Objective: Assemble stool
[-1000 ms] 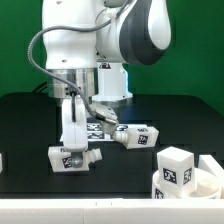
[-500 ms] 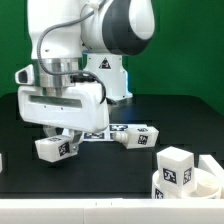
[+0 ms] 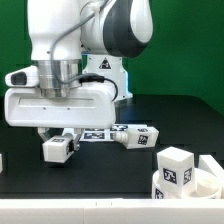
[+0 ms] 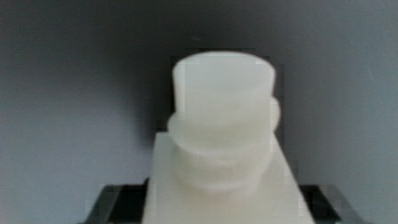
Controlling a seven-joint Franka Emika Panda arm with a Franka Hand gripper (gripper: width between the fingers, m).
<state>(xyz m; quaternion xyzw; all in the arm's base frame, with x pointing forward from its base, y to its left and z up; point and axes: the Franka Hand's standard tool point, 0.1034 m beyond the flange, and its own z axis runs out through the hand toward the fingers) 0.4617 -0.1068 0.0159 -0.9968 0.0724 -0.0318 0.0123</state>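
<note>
White plastic, smooth and matte, makes up the held leg [image 3: 58,150]: a chunky square bar with a black-and-white square tag on the face shown in the exterior view. The gripper [image 3: 60,140] is closed around it, and the wrist view shows the bar's square body pinched between dark fingers [image 4: 121,206]. From there the held leg [image 4: 221,150] runs out beyond the fingertips and ends in a round, stepped peg, blurred by closeness. Seen from outside, its long axis lies nearly level, slightly tilted, directly beneath the tool and low over the black table [image 3: 110,175]; whether it touches the table is unclear. Just beside the tool lies the flat marker board [image 3: 100,132], and past that a second leg [image 3: 140,137] rests on its side. Well apart from the tool sits the thick round seat [image 3: 200,190], with a third leg [image 3: 176,166] upright at it.
</note>
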